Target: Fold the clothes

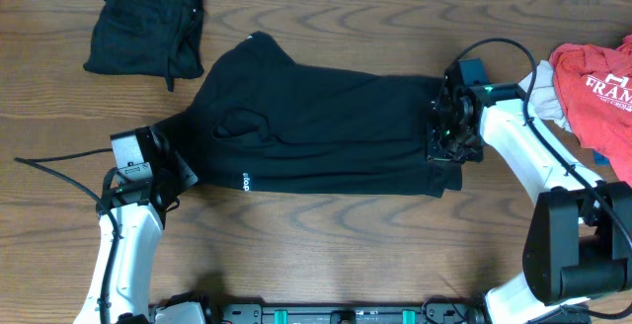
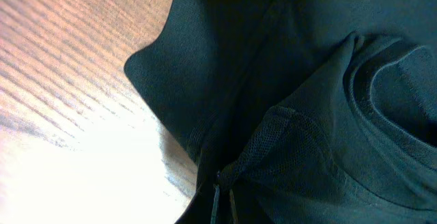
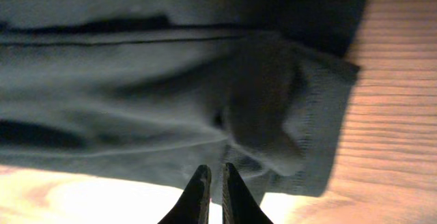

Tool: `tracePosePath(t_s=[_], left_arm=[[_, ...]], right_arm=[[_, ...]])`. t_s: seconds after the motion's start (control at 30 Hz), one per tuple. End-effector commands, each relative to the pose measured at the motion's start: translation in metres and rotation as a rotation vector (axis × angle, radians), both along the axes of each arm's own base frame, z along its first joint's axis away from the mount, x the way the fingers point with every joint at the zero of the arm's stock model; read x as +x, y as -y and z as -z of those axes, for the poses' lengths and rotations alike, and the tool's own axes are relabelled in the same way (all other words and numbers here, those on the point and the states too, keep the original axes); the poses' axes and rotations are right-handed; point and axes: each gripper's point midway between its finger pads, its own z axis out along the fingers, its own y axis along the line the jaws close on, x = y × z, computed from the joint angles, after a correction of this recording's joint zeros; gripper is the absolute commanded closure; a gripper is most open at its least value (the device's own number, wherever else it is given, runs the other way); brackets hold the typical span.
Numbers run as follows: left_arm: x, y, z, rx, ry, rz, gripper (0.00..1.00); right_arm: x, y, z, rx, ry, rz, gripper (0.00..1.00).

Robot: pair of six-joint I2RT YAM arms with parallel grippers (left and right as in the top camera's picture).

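Overhead, on the wooden table [image 1: 326,255]: a black shirt [image 1: 326,126] lies spread across the middle, long side running left to right, with some creases near its left end. A folded black garment [image 1: 146,28] sits at the far left corner, apart from the shirt. A red garment [image 1: 592,87] with white lettering is heaped at the right edge. The left gripper [image 1: 181,171] is at the shirt's lower left corner, on the cloth's edge. The right gripper [image 1: 449,136] is at the shirt's right end, over the hem.

Left wrist: black cloth fills most of the frame, bare wood to the left. A mesh-textured fold and a ribbed band show at centre and right. Only thin dark fingertips [image 2: 216,207] poke in at the bottom edge, close together and against the fabric. The view is too dark and cropped to say whether they actually grip it.

Right wrist: the two fingers [image 3: 196,200] are drawn nearly together with only a sliver between them. Their tips are over the shirt's hem, where the cloth puckers into a lump just above, but the edge is not pinched. Wood shows to the right and below.
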Motion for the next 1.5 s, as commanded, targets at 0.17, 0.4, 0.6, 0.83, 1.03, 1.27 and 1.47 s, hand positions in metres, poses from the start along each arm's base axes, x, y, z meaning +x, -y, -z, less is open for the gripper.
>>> tracePosePath(t_s=[0.17, 0.4, 0.6, 0.83, 1.03, 1.27, 1.47], left_arm=[[0.002, -0.007, -0.007, 0.024, 0.013, -0.025, 0.94], [0.002, -0.007, -0.007, 0.024, 0.012, -0.025, 0.94], [0.002, -0.007, -0.007, 0.024, 0.012, -0.025, 0.94], [0.002, -0.007, -0.007, 0.024, 0.009, -0.025, 0.94], [-0.002, -0.006, -0.005, 0.02, -0.007, -0.025, 0.83], [-0.006, -0.005, -0.003, 0.015, -0.027, -0.025, 0.29], [-0.008, -0.005, -0.002, 0.013, -0.035, -0.024, 0.28]], right_arm=[[-0.018, -0.059, -0.003, 0.228, -0.01, -0.228, 0.92], [-0.015, -0.035, 0.03, 0.072, 0.014, -0.075, 0.96], [-0.024, -0.009, 0.044, 0.047, -0.022, 0.002, 0.94], [-0.036, 0.033, 0.055, -0.043, -0.062, 0.095, 0.92], [-0.035, 0.052, 0.056, -0.058, -0.065, 0.155, 0.9], [-0.037, 0.079, 0.057, -0.112, -0.074, 0.208, 0.89], [-0.039, 0.091, 0.057, -0.154, -0.076, 0.211, 0.89]])
